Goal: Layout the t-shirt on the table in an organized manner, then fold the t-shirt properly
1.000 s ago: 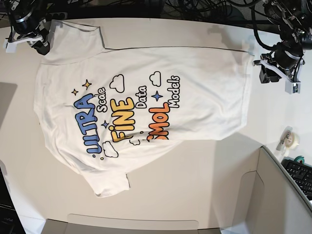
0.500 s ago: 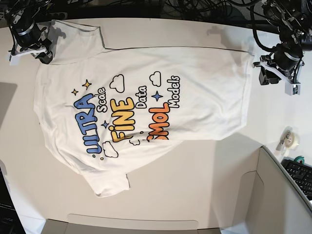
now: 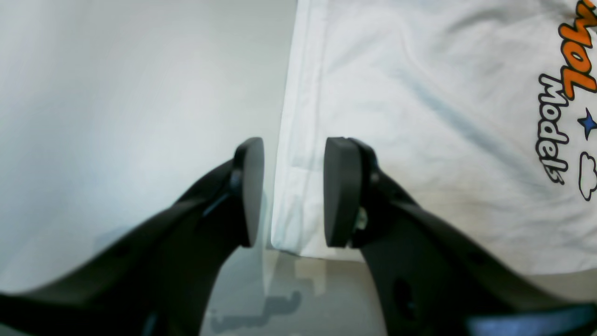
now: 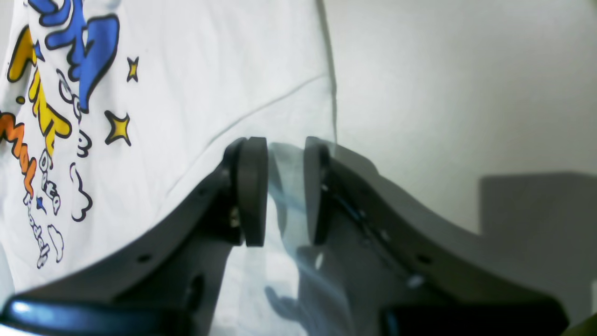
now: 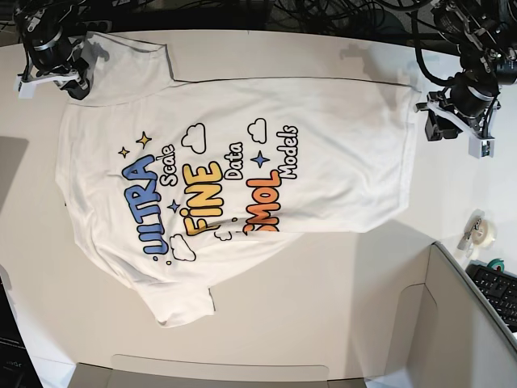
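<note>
T-shirt [image 5: 242, 178]: spread flat, print side up, across the middle of the table [image 5: 323, 291]; collar end toward the base view's left, hem toward its right; one sleeve near the top left corner, the other low on the left, partly tucked under itself.
Print: blue, yellow and orange lettering with small clouds and stars, in the shirt's middle.
Hem: straight stitched edge in the left wrist view, ending in a corner lying flat on the table.
Left claw [image 3: 291, 191]: hanging above the hem corner at the base view's upper right; jaws parted with a clear gap, one finger [image 3: 343, 191] over cloth, the other over bare table; nothing held between them.
Right claw [image 4: 284, 191]: above the sleeve at the base view's upper left; jaws apart by a narrower gap; sleeve cloth visible through the gap, no fold pinched between the pads, nothing gripped.
Tape roll [image 5: 483, 233]: on the table near the right edge, well apart from the shirt.
Keyboard [image 5: 497, 293]: at the lower right, past a grey-white box panel [image 5: 452, 323].
</note>
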